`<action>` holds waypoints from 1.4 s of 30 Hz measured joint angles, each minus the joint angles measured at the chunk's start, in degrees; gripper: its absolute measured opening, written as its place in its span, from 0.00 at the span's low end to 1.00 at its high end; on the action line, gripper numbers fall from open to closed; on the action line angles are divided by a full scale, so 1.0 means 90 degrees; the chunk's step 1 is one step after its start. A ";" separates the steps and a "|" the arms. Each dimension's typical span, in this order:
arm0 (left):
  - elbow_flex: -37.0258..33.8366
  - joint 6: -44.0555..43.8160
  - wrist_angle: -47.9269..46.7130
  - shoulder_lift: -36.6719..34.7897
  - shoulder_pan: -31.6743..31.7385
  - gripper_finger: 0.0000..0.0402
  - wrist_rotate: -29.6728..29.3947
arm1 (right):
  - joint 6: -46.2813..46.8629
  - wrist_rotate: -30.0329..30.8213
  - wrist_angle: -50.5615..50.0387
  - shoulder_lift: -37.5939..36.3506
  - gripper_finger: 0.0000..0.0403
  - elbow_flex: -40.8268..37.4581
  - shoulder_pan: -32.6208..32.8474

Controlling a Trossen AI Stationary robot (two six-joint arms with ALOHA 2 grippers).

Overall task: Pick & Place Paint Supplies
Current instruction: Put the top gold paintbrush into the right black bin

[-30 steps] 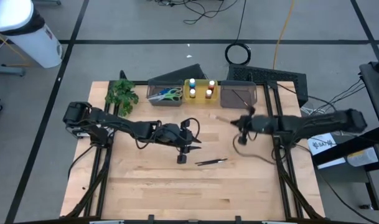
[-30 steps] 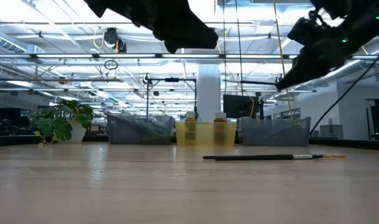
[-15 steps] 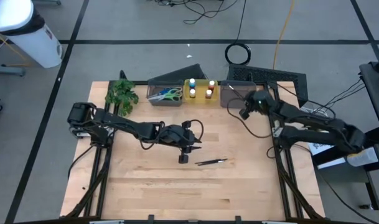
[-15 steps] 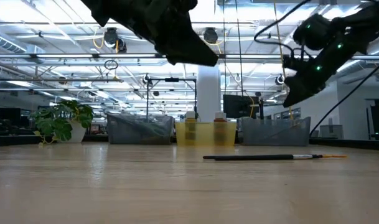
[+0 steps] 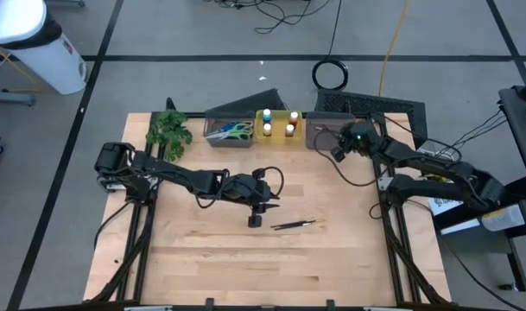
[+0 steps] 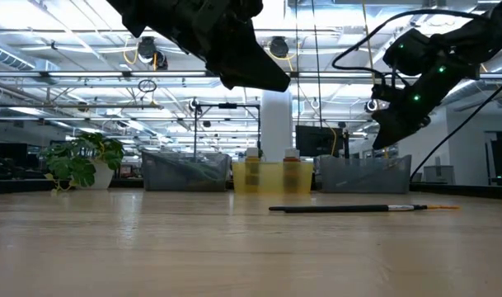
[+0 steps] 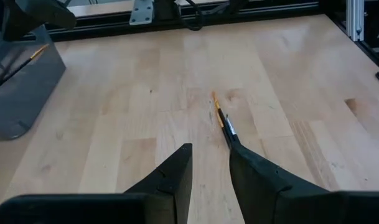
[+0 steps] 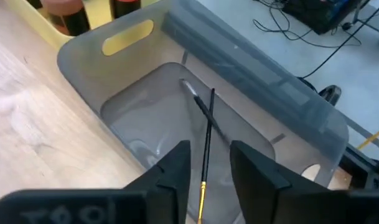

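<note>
Two dark brushes lie flat on the table's middle; they also show as brushes in the left wrist view. My left gripper (image 5: 256,214) hovers open just to their left, touching nothing. My right gripper (image 8: 211,146) is open above the right grey bin (image 8: 251,68). A dark brush with a yellow end (image 8: 206,143) stands in line with the gap between its fingers, leaning inside that bin. A second brush (image 8: 190,90) lies beneath it. The paint bottles (image 5: 278,125) stand in the yellow bin, and the scissors (image 5: 231,131) lie in the left grey bin.
Three bins line the far edge, with a green plant (image 5: 169,131) at their left end. Black frame rails run down both table sides. Bare wood lies around the loose brushes and toward the near edge. A cable (image 5: 358,177) hangs from my right arm.
My right arm has swung from the table's middle right toward the far edge, carrying a brush, and now hangs over the right grey bin. The brushes on the table have stayed where they were.
</note>
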 joint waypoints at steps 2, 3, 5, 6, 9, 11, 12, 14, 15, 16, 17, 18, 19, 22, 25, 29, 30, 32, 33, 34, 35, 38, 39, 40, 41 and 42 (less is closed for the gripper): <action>-0.0002 -0.0086 -0.0002 0.0000 0.0000 0.29 0.0001 | 0.0216 -0.0028 0.0002 0.0000 0.28 0.0000 0.0000; 0.0000 -0.0129 -0.0005 0.0000 0.0000 0.29 0.0002 | 0.0337 -0.0175 0.0002 0.0000 0.29 0.0000 0.0000; 0.0000 -0.0276 -0.0005 0.0000 -0.0012 0.29 0.0045 | 0.0447 -0.0760 0.0007 0.0000 0.30 0.0000 0.0000; 0.0000 -0.0366 -0.0002 0.0000 -0.0027 0.29 0.0086 | 0.0519 -0.1161 0.0006 0.0000 0.31 0.0000 0.0006; 0.0000 -0.0473 -0.0002 0.0002 -0.0122 0.29 0.0186 | 0.0751 -0.2222 0.0052 0.0000 0.31 0.0000 0.0199; -0.0021 -0.0483 0.0059 0.0042 -0.0231 0.29 0.0211 | 0.0839 -0.2644 0.0163 0.0000 0.31 0.0000 0.0478; -0.0029 -0.0508 0.0107 0.0100 -0.0292 0.29 0.0215 | 0.0859 -0.2725 0.0219 0.0000 0.30 0.0000 0.0652; -0.0038 -0.0618 0.0131 0.0285 -0.0423 0.29 0.0216 | 0.0862 -0.2818 0.0441 0.0000 0.30 -0.0002 0.1023; -0.0041 -0.0678 0.0189 0.0435 -0.0492 0.29 0.0214 | 0.0861 -0.2820 0.0584 0.0000 0.29 -0.0002 0.1221; -0.0041 -0.0717 0.0264 0.0593 -0.0561 0.29 0.0196 | 0.0860 -0.2819 0.0738 -0.0001 0.29 -0.0002 0.1397; -0.0041 -0.0741 0.0294 0.0761 -0.0624 0.29 0.0132 | 0.0853 -0.2823 0.0874 -0.0011 0.29 -0.0002 0.1568; -0.0041 -0.0720 0.0305 0.0939 -0.0673 0.29 0.0045 | 0.0850 -0.2821 0.1007 -0.0027 0.29 -0.0002 0.1730; -0.0043 -0.0653 0.0337 0.1119 -0.0718 0.29 -0.0075 | 0.0844 -0.2817 0.1185 -0.0033 0.28 -0.0002 0.1886; -0.0047 -0.0506 0.0358 0.1589 -0.0782 0.29 -0.0599 | 0.0833 -0.2816 0.1616 -0.0032 0.28 -0.0002 0.2325; -0.0049 -0.0553 0.0364 0.1927 -0.0746 0.29 -0.0709 | 0.0652 -0.2816 0.1969 -0.0034 0.28 -0.0001 0.2709; -0.0038 -0.0637 0.0420 0.2045 -0.0662 0.29 -0.0635 | 0.0353 -0.2806 0.2238 -0.0032 0.28 -0.0002 0.3031; -0.0036 -0.0686 0.0386 0.2042 -0.0637 0.29 -0.0615 | 0.0336 -0.2806 0.2300 -0.0032 0.28 -0.0002 0.3079; -0.0036 -0.0756 0.0377 0.2042 -0.0598 0.29 -0.0607 | 0.0303 -0.2805 0.2341 -0.0034 0.28 -0.0002 0.3137; -0.0036 -0.0759 0.0373 0.2042 -0.0594 0.29 -0.0612 | 0.0266 -0.2805 0.2341 -0.0032 0.28 -0.0002 0.3154; -0.0036 -0.0759 0.0371 0.2042 -0.0590 0.29 -0.0612 | 0.0238 -0.2803 0.2341 -0.0032 0.28 -0.0002 0.3168; -0.0036 -0.0758 0.0364 0.2042 -0.0590 0.29 -0.0614 | 0.0220 -0.2804 0.2341 -0.0032 0.28 -0.0002 0.3169; -0.0039 -0.0733 0.0382 0.2004 -0.0588 0.29 -0.0616 | 0.0215 -0.2805 0.2304 -0.0032 0.28 -0.0002 0.3170; -0.0041 -0.0748 0.0385 0.1968 -0.0585 0.29 -0.0585 | 0.0215 -0.2805 0.2264 -0.0032 0.28 -0.0002 0.3169; -0.0046 -0.0770 0.0434 0.1932 -0.0581 0.29 -0.0415 | 0.0214 -0.2805 0.2230 -0.0032 0.28 -0.0001 0.3169; -0.0046 -0.0775 0.0528 0.1898 -0.0574 0.29 -0.0149 | 0.0214 -0.2805 0.2196 -0.0032 0.28 -0.0002 0.3169; -0.0046 -0.0775 0.0606 0.1861 -0.0571 0.29 0.0120 | 0.0214 -0.2805 0.2172 -0.0032 0.28 -0.0002 0.3169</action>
